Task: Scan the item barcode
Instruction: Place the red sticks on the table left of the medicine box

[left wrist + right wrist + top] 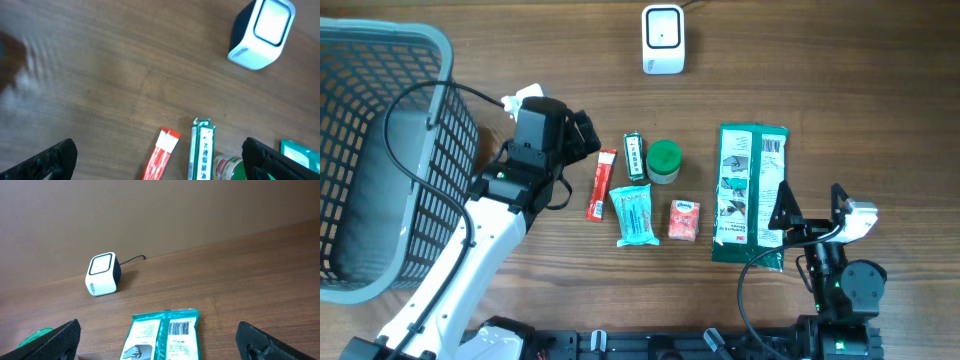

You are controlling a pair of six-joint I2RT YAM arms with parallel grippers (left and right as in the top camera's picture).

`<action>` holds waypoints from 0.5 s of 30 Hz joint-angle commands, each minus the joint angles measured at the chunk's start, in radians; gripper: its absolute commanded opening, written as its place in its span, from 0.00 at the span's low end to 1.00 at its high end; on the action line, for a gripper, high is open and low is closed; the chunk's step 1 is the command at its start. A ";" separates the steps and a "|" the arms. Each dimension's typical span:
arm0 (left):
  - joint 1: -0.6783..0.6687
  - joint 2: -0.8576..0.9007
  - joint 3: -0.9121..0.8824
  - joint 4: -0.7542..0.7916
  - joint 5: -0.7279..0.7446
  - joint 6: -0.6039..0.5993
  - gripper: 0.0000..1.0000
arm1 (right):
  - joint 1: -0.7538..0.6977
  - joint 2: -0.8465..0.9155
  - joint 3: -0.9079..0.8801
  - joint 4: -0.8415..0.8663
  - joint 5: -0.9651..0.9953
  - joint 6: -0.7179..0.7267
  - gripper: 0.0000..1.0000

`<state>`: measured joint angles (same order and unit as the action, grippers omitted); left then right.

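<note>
Nothing is scanned yet: the left hand (582, 133) and right hand (808, 208) are released and empty, and the items (750, 190) are left apart from the scanner (662, 38).

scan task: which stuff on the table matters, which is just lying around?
Job: scanner; green bag, barcode up, by the right gripper, so likely the item.
Lying about: basket, red stick, slim green pack, green-lidded jar, teal packet, pink packet.
</note>
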<state>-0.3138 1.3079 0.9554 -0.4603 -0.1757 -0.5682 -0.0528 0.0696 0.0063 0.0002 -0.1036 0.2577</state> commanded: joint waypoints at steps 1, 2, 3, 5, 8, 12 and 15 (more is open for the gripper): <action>0.005 -0.036 0.087 -0.016 -0.091 0.072 1.00 | 0.001 0.008 -0.001 0.005 0.003 0.006 1.00; 0.005 -0.055 0.138 -0.029 -0.115 0.100 1.00 | 0.001 0.008 -0.001 0.005 0.003 0.007 1.00; 0.005 -0.084 0.204 -0.029 -0.130 0.137 1.00 | 0.001 0.008 -0.001 0.005 0.004 0.007 1.00; 0.005 -0.122 0.296 -0.024 -0.167 0.150 1.00 | 0.001 0.013 -0.001 0.005 0.003 0.006 1.00; 0.005 -0.190 0.466 0.035 -0.278 0.236 1.00 | 0.001 0.017 -0.001 0.005 0.003 0.006 1.00; 0.005 -0.293 0.658 0.122 -0.332 0.409 1.00 | 0.001 0.017 -0.001 0.005 0.003 0.006 1.00; 0.004 -0.376 0.699 0.026 -0.389 0.486 1.00 | 0.001 0.017 -0.001 0.005 0.003 0.007 1.00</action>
<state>-0.3138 0.9977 1.6218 -0.3660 -0.4820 -0.2047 -0.0528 0.0795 0.0063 0.0002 -0.1032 0.2577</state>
